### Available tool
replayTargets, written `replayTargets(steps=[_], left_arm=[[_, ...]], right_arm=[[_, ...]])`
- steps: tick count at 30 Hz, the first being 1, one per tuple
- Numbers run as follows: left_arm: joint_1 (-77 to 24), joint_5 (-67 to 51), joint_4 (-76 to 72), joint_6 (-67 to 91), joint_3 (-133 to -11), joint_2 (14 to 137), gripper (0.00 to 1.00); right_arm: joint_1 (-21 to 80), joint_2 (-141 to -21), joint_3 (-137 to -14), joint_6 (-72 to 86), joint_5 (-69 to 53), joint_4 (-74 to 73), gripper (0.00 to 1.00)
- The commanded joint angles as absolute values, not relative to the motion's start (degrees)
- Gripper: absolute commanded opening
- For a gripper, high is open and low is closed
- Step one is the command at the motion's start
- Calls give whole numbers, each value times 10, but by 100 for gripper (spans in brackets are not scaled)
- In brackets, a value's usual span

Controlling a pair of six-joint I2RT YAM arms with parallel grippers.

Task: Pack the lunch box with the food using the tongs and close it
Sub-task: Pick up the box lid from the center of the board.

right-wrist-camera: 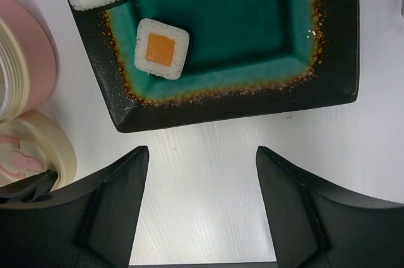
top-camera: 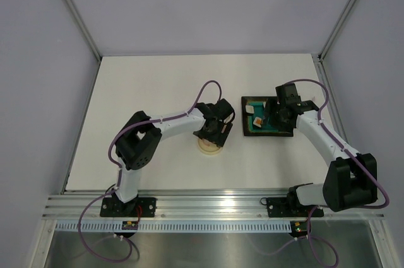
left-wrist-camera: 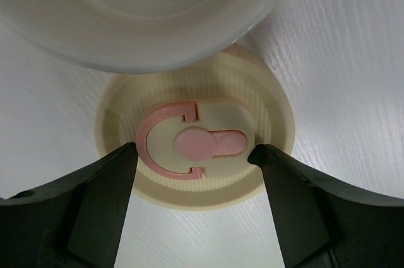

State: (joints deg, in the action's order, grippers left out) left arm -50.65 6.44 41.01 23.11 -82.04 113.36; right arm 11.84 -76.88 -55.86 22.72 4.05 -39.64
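Over the lid (left-wrist-camera: pixel 214 101) just beside lunch box (left-wrist-camera: pixel 145 16) | hovering left gripper (left-wrist-camera: pixel 192 154) spread, gripping nothing | holding right gripper (right-wrist-camera: pixel 202 161) wide, empty, near tray (right-wrist-camera: pixel 240 16) | seeing food (right-wrist-camera: pixel 162 48) on tray, no tongs | probably needing: leaving lid, locating tongs first

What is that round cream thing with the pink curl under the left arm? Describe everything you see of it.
It is a flat cream lid, plastic-looking, with a ribbed top and a smooth oval centre bearing a pink curl and tab. It lies face up on the white table, beside the lunch box. The left claw hangs open over it; contact is unclear.
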Motion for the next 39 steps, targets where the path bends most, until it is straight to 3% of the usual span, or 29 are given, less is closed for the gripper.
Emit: replayTargets(steps=[1, 22, 39], left_arm=[[-512, 100, 405, 246, -832, 1150, 82], [-516, 118, 379, 270, -825, 1078, 84], [-516, 81, 374, 290, -828, 1115, 84]], right_arm=[[118, -771, -558, 220, 31, -376, 77], [118, -773, -561, 214, 26, -376, 77], [118, -784, -570, 210, 21, -381, 77]])
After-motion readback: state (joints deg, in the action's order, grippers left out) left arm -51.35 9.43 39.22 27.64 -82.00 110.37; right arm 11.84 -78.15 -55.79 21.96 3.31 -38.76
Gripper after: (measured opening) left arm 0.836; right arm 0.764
